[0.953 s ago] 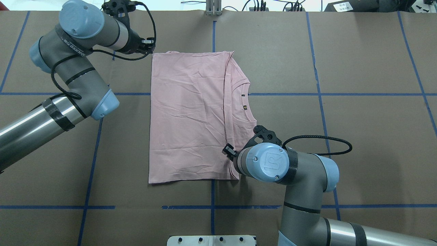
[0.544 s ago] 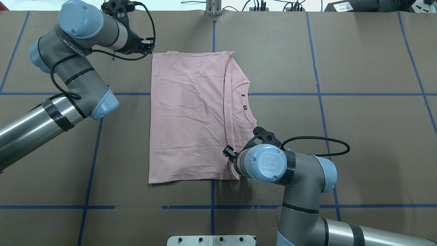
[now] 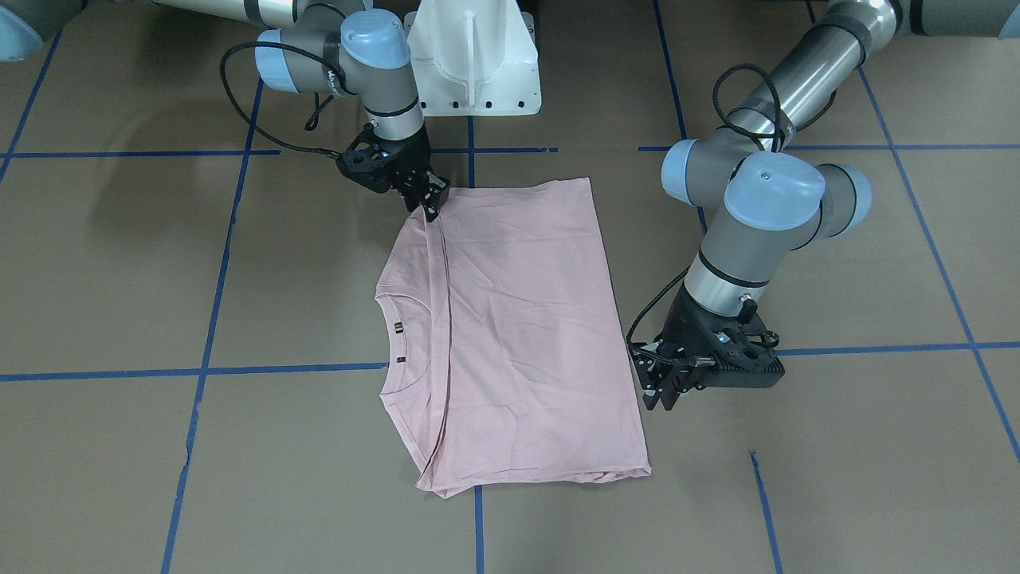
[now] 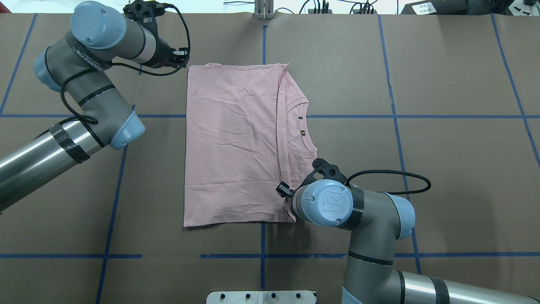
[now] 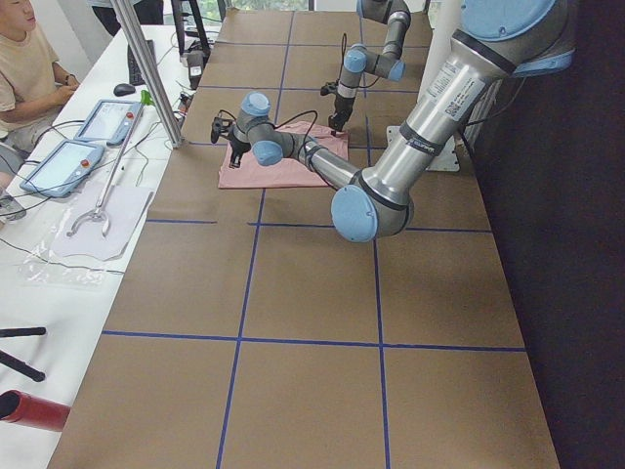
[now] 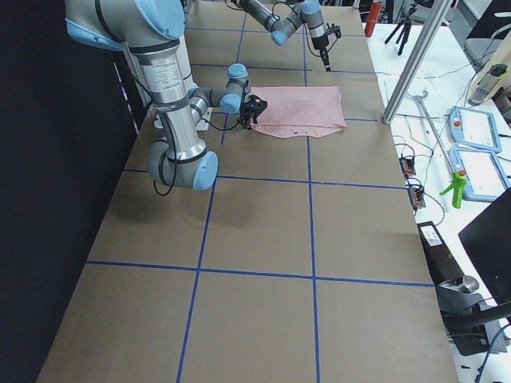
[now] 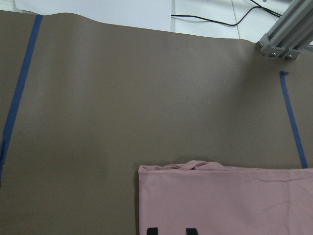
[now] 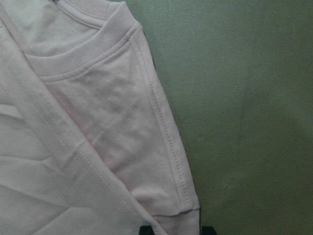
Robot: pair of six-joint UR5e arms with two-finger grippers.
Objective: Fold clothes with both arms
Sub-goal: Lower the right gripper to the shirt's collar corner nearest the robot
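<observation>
1. T-shirt [image 4: 232,143] lies flat mid-table [image 4: 443,177], plain pink side up. It is already folded once: the hem edge is laid over to just short of the collar [image 4: 307,126], which faces right. No cloth is lifted anywhere.
2. Near: right gripper [image 3: 430,206] sits at the shirt's near-right corner, on the sleeve hem [image 8: 188,208]. The wrist view shows its fingertips [image 8: 208,230] apart with that corner between them. It is closing, nothing pinched yet.
3. Change over the last 1 s: the right gripper sank slightly and began to close. The shirt did not move. This reads as the start of a grasp on the corner, not a pull.
4. Far: left gripper [image 3: 657,395] hangs just off the far-left corner, beside the fold edge. I see no contact. In its wrist view the fingertips [image 7: 152,230] are apart over flat fabric, so it is released.
5. Change: the left arm drifted slightly left, away from that corner. It is a small move, but the wrong direction if that corner is its pick.
6. Meaning: 0 grasps made, next fold not started.
   - Judgement: right is nearly set. Left needs to come back over the cloth before closing.
   - Risk: right clamps only the top sleeve layer and the stack shears on lift.
</observation>
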